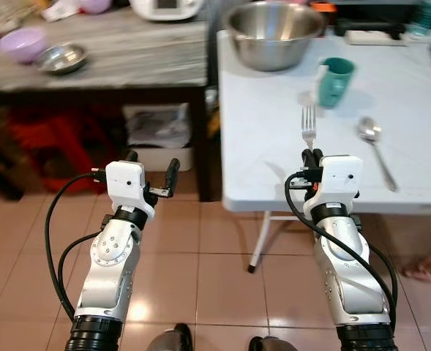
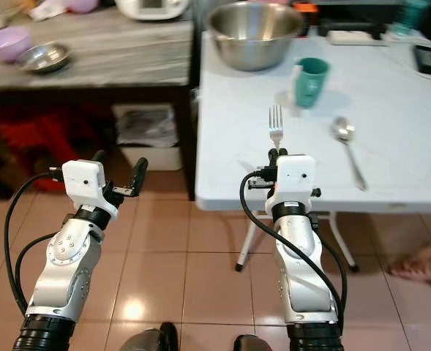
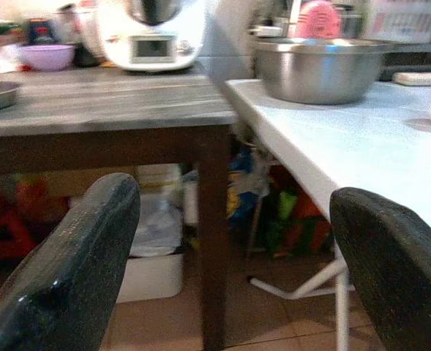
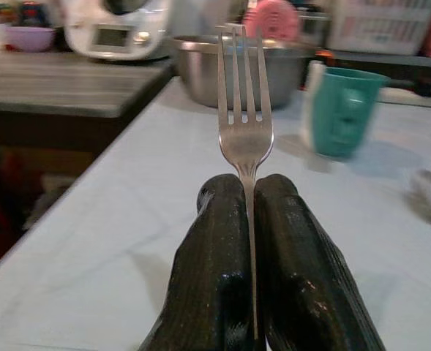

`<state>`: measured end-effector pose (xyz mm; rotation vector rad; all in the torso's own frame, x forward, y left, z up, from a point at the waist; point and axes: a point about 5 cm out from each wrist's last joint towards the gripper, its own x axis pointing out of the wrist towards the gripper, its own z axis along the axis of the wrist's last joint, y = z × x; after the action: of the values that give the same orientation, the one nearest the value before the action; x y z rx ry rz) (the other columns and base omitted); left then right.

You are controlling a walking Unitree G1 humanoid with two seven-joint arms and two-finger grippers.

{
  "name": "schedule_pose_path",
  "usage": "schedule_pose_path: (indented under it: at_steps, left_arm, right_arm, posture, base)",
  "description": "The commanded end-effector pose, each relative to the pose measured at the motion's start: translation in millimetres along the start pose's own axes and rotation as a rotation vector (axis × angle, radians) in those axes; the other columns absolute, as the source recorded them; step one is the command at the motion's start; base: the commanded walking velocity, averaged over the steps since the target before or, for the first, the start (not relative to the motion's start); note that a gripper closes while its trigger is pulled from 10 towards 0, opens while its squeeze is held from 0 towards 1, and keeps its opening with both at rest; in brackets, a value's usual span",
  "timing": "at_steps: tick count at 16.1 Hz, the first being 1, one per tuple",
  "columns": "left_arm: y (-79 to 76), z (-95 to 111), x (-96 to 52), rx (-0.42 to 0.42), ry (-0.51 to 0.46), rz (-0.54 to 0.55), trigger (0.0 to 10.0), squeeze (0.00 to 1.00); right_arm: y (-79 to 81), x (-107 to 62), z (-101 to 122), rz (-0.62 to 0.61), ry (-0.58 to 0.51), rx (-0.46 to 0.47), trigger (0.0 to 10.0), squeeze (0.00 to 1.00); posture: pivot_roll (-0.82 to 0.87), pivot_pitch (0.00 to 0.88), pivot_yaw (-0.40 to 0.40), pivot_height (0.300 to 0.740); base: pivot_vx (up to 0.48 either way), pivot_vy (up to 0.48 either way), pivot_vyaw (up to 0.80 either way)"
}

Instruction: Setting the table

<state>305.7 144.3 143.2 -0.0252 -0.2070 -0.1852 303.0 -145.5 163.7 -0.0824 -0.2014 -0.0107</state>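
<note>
My right gripper (image 1: 310,155) is shut on a silver fork (image 1: 308,126), tines pointing away over the near part of the white table (image 1: 274,146). The right wrist view shows the fork (image 4: 243,110) pinched between both black fingers (image 4: 215,263). A silver spoon (image 1: 375,150) lies on the table to the right of the fork. A teal mug (image 1: 335,80) stands behind them, and a large steel bowl (image 1: 275,33) sits at the far left of the table. My left gripper (image 1: 151,172) is open and holds nothing, hovering over the floor left of the table.
A dark wooden table (image 1: 113,62) at the left carries a purple bowl (image 1: 22,44), a small steel bowl (image 1: 61,58) and a white appliance (image 1: 167,7). Boxes and bags sit under it. A person's foot (image 1: 429,267) rests on the tiled floor at the right.
</note>
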Motion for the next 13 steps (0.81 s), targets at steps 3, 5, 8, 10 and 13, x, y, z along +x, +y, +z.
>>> schedule_pose_path:
  at_steps: [3,5,8,10,13]
  left_arm:
    - [3.2,-2.6,-2.9,0.002,0.012,0.001,10.0,0.00]
    - [3.2,-2.5,-3.1,0.003,0.011,-0.001,10.0,0.00]
    - [3.1,-2.3,-3.1,0.002,0.009,-0.002,10.0,0.00]
    - [1.4,-2.8,-3.1,-0.001,0.012,-0.010,10.0,0.00]
    - [0.9,-3.1,-3.0,-0.004,0.014,-0.012,10.0,0.00]
  right_arm:
    - [1.7,-0.6,1.3,0.002,-0.008,0.007,10.0,0.00]
    - [2.1,-0.5,1.1,0.001,-0.006,0.011,10.0,0.00]
    - [0.8,-0.5,0.2,-0.003,-0.003,0.011,10.0,0.00]
    - [0.6,-1.1,-0.4,-0.006,0.000,0.012,10.0,0.00]
    - [1.1,-1.1,-1.0,-0.005,0.002,0.014,10.0,0.00]
  posture:
    - [-0.11,0.177,0.046,0.740]
    - [-0.11,0.176,0.047,0.740]
    - [-0.11,0.177,0.049,0.740]
    - [-0.11,0.179,0.050,0.740]
    - [-0.11,0.179,0.050,0.740]
  base:
    - [0.000,0.000,0.37]
    - [0.000,0.289,0.00]
    - [0.000,0.332,0.00]
    - [0.000,0.358,0.00]
    - [0.000,0.471,0.00]
